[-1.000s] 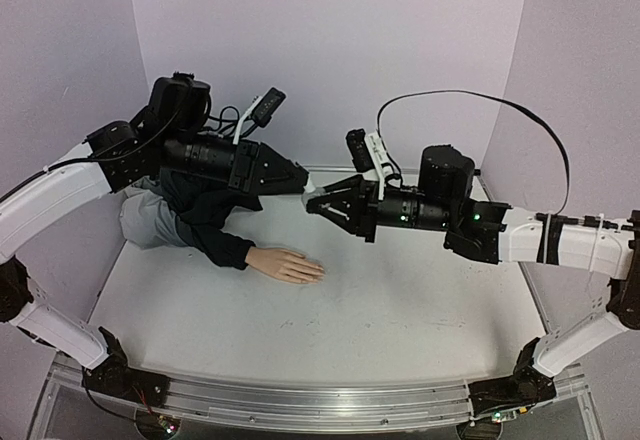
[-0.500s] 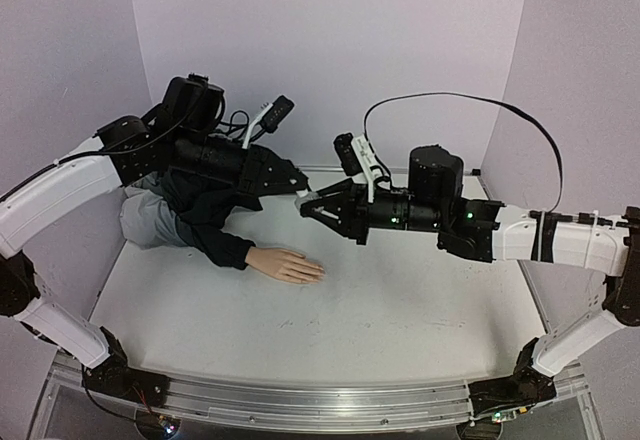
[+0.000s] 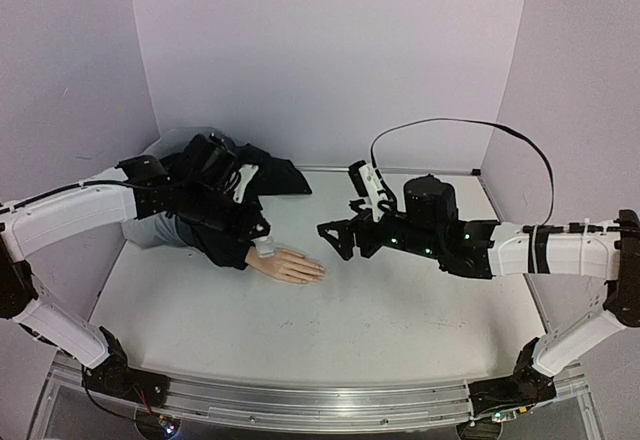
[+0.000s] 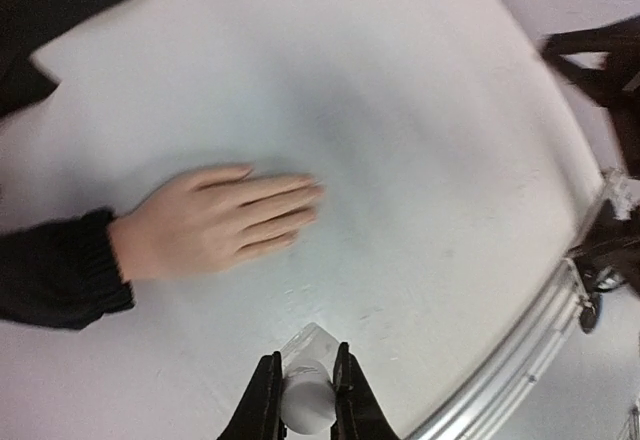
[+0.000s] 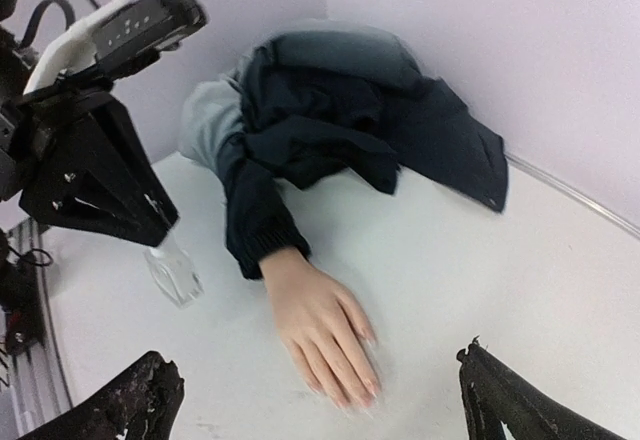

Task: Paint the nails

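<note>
**Left gripper** [image 4: 305,365] low over the left half of the desk [image 3: 400,310], jaws clenched on the top end of a small clear bottle [image 5: 175,272]. The bottle hangs just beside the dark sleeve [image 5: 255,222]; whether its base touches the desk cannot be told.

**Right gripper** [image 3: 336,240] to the right of the hand [image 3: 288,265], jaws spread wide and empty.

**Hand** flat on the desk, palm down, fingers pointing right. The nails [image 5: 362,385] sit at the fingertips, too small here to judge for paint. No brush is in view.

**Likely hazards:**
- (a) The bottle, pinched at one end only, may swing or slip if the right jaws come in for its cap, spilling on desk or sleeve.
- (b) The two grippers may collide when working so close together.
- (c) The left arm, low over the cloth, may snag the sleeve and drag the hand, carrying the nails off target.
</note>
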